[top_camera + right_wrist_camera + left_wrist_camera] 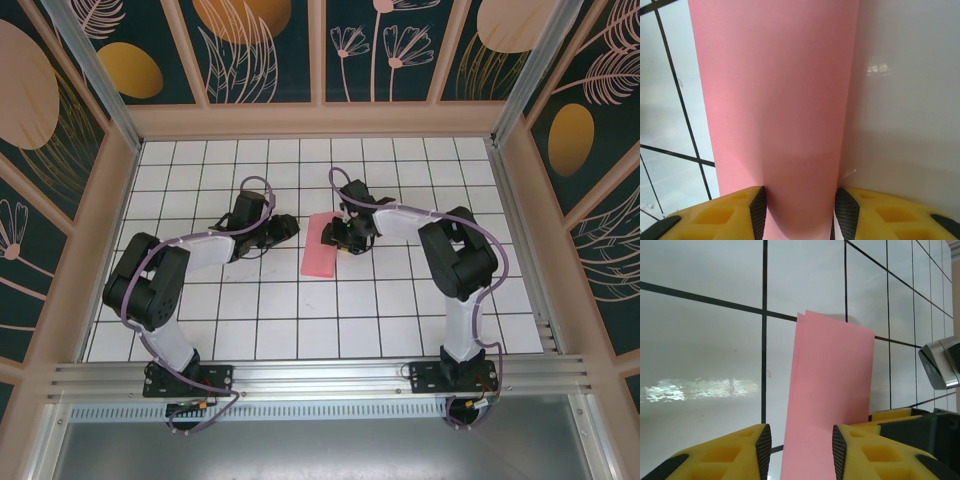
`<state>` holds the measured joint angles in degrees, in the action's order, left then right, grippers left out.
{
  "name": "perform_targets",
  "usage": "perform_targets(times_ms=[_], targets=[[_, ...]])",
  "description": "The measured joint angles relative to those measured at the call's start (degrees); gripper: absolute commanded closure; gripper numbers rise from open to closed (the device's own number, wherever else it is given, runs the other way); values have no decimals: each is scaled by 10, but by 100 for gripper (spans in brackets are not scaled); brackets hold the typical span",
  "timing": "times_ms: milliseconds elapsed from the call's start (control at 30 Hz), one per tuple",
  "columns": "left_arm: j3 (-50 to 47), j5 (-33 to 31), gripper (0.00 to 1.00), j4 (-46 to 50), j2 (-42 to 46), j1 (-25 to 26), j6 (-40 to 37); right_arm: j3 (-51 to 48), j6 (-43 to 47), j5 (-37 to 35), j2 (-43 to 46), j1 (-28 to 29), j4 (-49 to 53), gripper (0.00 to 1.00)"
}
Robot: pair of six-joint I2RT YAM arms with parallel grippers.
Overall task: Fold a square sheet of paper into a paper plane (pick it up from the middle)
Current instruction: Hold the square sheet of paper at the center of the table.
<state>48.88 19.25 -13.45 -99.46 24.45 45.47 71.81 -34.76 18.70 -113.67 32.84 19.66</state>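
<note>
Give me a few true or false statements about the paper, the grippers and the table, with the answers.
The paper is pink. True.
The paper is already a pointed dart. False: it is a folded rectangle.
The left gripper stands open. True.
The table is bare wood. False: it has white tiles with black lines.
The right gripper is far from the paper. False: it is right at the paper.

A robotics lab cell is indicated by two arms point(160, 280) bolted to an aluminium rail point(320, 372) at a white gridded desk point(300, 330), which is enclosed by panels point(262, 50) printed with leaves.
</note>
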Motion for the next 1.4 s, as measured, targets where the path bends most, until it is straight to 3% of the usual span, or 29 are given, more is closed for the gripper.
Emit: perform_targets(times_ms=[500,1400], targets=[[-57,-28,60,-66,19,0,-5,32,29,-22,-20,9,46,54],[-51,109,73,-122,-50,0,-3,62,28,-26,-42,10,84,54]])
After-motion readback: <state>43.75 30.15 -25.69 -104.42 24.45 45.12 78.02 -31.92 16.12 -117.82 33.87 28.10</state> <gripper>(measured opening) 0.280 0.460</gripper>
